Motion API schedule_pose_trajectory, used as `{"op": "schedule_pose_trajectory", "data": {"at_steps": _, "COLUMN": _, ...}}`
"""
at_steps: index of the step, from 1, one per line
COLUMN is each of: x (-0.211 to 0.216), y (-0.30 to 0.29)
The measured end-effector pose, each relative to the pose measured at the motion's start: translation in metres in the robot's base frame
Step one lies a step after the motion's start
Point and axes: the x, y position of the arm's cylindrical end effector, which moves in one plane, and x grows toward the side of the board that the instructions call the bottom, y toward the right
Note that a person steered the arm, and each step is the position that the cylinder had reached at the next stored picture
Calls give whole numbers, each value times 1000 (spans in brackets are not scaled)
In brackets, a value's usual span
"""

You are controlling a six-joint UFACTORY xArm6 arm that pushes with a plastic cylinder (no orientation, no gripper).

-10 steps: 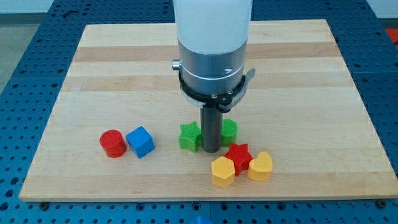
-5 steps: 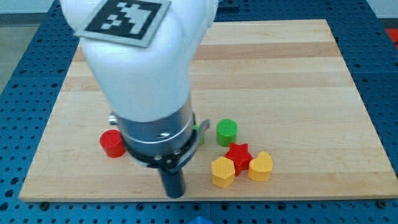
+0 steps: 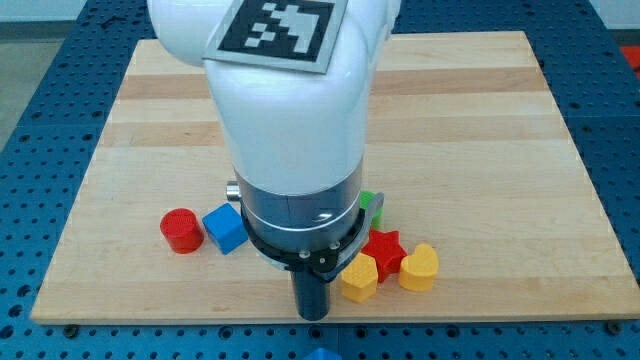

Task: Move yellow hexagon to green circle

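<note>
The yellow hexagon (image 3: 359, 279) lies near the board's bottom edge, right of centre, partly covered by my arm. My tip (image 3: 314, 314) stands just to its left, at the board's bottom edge, close to the hexagon or touching it. The green circle (image 3: 371, 204) is almost wholly hidden behind the arm; only a green sliver shows above the red star (image 3: 384, 251).
A yellow heart (image 3: 419, 267) lies right of the red star. A blue cube (image 3: 224, 229) and a red cylinder (image 3: 181, 230) lie at the view's left. A green star seen earlier is hidden behind the arm. The wooden board's bottom edge (image 3: 150, 312) is close.
My tip went from between the green blocks down to the bottom edge, then right towards the yellow hexagon. The arm now hides the green circle and uncovers the blue cube.
</note>
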Motion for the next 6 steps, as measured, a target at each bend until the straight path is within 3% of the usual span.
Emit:
{"op": "schedule_pose_trajectory", "data": {"at_steps": 3, "x": 0, "y": 16}}
{"op": "schedule_pose_trajectory", "data": {"at_steps": 4, "x": -16, "y": 45}}
{"op": "schedule_pose_trajectory", "data": {"at_steps": 6, "x": -41, "y": 48}}
